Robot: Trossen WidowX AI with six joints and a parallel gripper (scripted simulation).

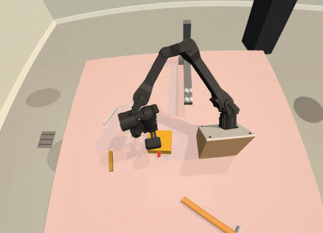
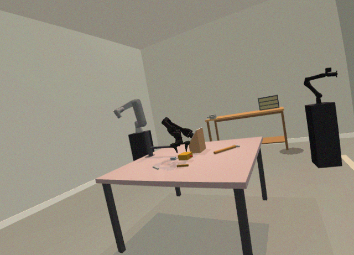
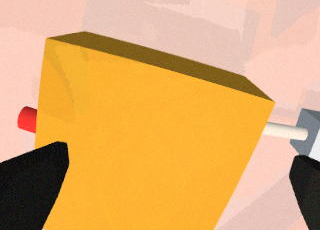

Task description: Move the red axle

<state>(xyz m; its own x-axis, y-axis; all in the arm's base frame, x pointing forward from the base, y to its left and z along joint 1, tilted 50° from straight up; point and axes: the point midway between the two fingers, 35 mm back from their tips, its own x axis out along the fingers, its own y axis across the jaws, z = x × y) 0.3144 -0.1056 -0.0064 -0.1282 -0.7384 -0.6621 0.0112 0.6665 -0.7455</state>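
The yellow beam (image 1: 166,140) (image 2: 184,156) (image 3: 150,140) lies on the table. The red axle (image 1: 159,154) (image 2: 191,155) (image 3: 27,120) sticks a short way out of its front side; the rest is hidden inside. On the opposite side, a white pin (image 3: 285,130) runs from the beam to a grey-blue block (image 2: 173,158) (image 3: 307,121). My gripper (image 1: 153,133) (image 2: 181,151) (image 3: 182,161) is open and empty above the beam, its fingers spread along the axle's direction. White V-blocks (image 1: 188,90) sit empty on the end of the grey bracket (image 1: 187,75) (image 2: 162,147).
A wedge-shaped arm base (image 1: 224,147) (image 2: 197,142) stands right of the beam. An ochre bar (image 1: 110,160) (image 2: 182,165) and a pale rod (image 1: 110,115) (image 2: 155,167) lie to the left. A long orange-handled tool (image 1: 207,213) (image 2: 224,149) lies at the front right. The bracket's raised bar stretches behind the beam.
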